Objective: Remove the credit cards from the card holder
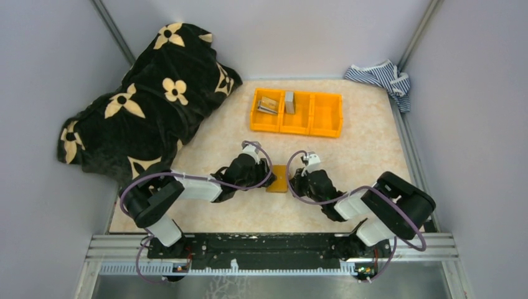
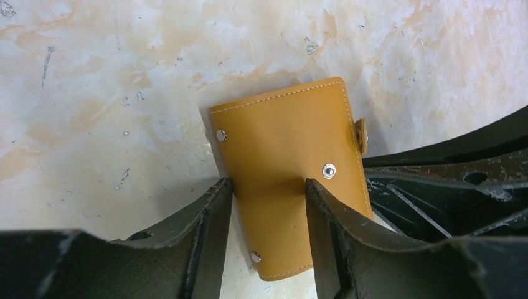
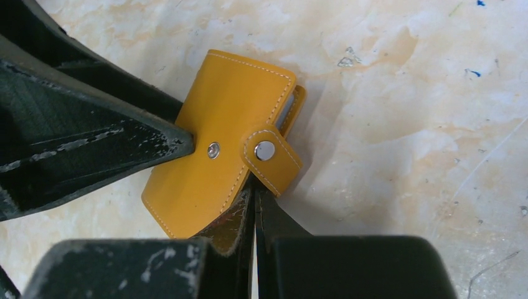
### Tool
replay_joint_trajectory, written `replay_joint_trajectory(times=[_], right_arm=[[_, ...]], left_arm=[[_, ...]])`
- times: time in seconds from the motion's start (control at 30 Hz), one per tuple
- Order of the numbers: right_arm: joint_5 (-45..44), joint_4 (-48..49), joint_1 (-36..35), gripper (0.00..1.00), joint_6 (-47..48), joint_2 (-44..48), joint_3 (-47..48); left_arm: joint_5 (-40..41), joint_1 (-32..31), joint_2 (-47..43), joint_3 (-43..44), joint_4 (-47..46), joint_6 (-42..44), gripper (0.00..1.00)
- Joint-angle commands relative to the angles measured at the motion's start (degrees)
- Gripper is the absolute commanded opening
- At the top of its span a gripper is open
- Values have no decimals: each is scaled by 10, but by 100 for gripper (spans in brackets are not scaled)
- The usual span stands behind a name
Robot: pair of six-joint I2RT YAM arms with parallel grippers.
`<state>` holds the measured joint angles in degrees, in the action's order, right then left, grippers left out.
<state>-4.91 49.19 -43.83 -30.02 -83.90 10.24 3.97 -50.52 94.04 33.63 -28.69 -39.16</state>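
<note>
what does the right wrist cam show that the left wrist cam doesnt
Only the right wrist: the tab face-on, folded over the edge of the holder, with the shut right hand just below it. Whether it grips the tab is unclear.
The left wrist: the left hand's fingers apart over the holder. The tab shows only edge-on here.
Both: the left hand, and the orange holder lying on the table, with metal studs on its face.

The orange-tan card holder lies folded, snap tab seemingly unfastened.
</note>
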Motion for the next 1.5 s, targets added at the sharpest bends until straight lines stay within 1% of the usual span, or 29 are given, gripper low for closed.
replay_joint_trajectory(times=[0.0, 0.27, 0.53, 0.7, 1.0, 1.27, 1.47], right_arm=[[0, -19, -26, 0, 10, 41, 42], [-8, -59, -32, 0, 19, 80, 60], [-9, -85, -32, 0, 25, 91, 83], [-4, -88, -32, 0, 22, 96, 81], [-18, -119, -32, 0, 21, 135, 60], [-14, -100, -32, 0, 16, 110, 55], [3, -80, -33, 0, 15, 87, 65]], left_arm=[[-19, -4, 7, -2, 3, 1, 53], [-31, -4, -11, -15, -13, 0, 53], [-17, -4, -38, -26, -3, 13, 53], [-18, -4, -40, -31, -7, 12, 53], [-17, -4, -42, -31, -11, 16, 53], [-23, -4, -51, -33, -11, 16, 53], [-19, -4, -90, -36, 10, 21, 53]])
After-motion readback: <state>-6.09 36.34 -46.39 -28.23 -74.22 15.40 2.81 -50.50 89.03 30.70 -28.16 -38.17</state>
